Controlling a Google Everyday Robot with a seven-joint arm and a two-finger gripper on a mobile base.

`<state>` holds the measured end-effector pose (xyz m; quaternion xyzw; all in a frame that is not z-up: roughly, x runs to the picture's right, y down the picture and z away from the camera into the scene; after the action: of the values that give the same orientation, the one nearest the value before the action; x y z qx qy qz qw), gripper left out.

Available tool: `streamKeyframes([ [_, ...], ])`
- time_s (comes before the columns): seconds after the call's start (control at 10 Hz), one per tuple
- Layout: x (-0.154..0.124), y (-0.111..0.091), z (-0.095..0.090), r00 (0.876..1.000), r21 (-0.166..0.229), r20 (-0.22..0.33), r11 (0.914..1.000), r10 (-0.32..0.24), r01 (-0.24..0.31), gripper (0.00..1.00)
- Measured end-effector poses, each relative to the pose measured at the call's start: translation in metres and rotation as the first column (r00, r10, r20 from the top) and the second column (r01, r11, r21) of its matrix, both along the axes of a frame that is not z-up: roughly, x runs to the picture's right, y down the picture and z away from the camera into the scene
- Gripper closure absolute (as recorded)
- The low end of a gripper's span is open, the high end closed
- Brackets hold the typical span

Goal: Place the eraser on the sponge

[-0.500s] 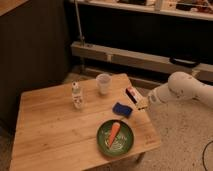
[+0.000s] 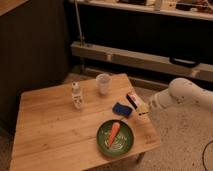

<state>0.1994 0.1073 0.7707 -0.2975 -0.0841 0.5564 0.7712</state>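
Note:
The eraser [image 2: 132, 98], a small white block with a red patch and a dark end, is held up above the right edge of the wooden table [image 2: 50, 135]. Just left of it, a little nearer the front, the dark-blue sponge [image 2: 121, 109] rests flat. My gripper [image 2: 142, 114] reaches in from the right on the white arm [image 2: 185, 95]. It hangs over the table's right edge, holding the eraser.
A white bottle [image 2: 76, 95] with a label stands mid-table, and a white cup [image 2: 103, 83] sits behind it to the right. A green plate [image 2: 106, 145] holding a carrot [image 2: 114, 133] is at the front right. A dark wall and metal rails run behind the table.
My gripper has shifted slightly toward the front along the table's right edge. The eraser has moved with it; the sponge and other objects stay where they were.

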Motion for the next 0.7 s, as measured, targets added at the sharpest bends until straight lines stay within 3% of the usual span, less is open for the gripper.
streamKeyframes([
  [0.2,-0.003,0.011,0.015,1.0,-0.002,0.014,0.9998,-0.02,0.02,1.0],
  [0.4,-0.003,0.011,0.021,0.999,0.028,0.014,0.9986,-0.045,0.044,1.0],
  [0.7,-0.001,0.012,0.027,0.999,0.066,0.037,0.9972,-0.038,0.035,1.0],
])
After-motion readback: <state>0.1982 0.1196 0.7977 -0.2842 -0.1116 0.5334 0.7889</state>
